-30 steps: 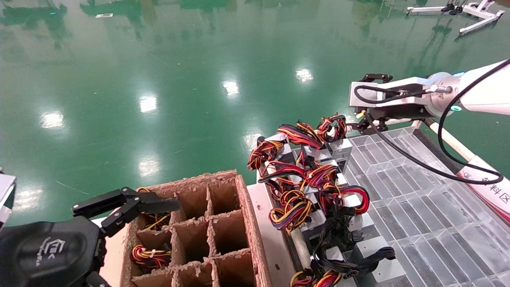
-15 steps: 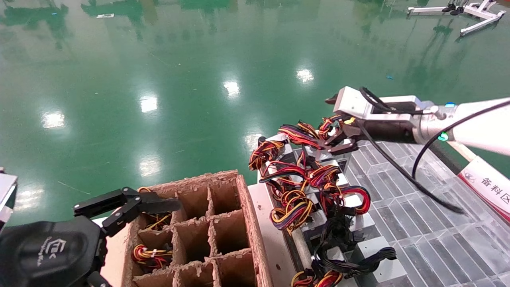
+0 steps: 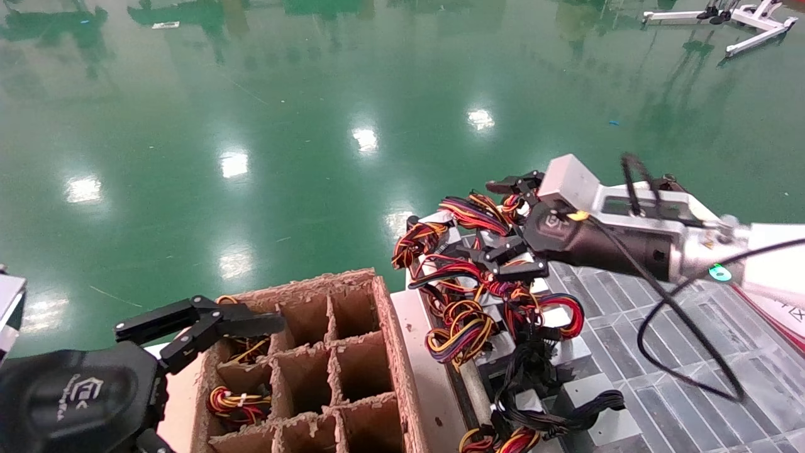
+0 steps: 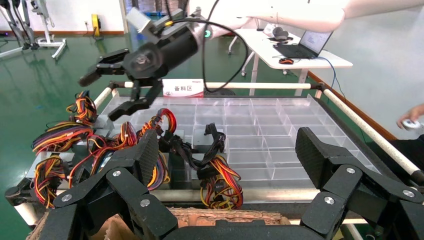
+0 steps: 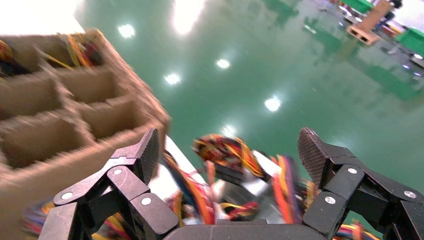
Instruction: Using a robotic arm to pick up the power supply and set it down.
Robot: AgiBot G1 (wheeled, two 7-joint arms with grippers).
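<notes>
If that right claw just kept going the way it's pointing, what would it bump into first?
Most likely the pile of power supplies. The right gripper hangs open just above their red, yellow and black wire loops, angled down at them, so wires come first. Depth is hard to judge.

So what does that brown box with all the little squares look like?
The cardboard box is brown with ragged, fuzzy edges, split by cardboard dividers into square cells. It sits open-topped beside the tray of power supplies. Some cells near the left end effector hold red and yellow wire bundles; others look empty.
</notes>
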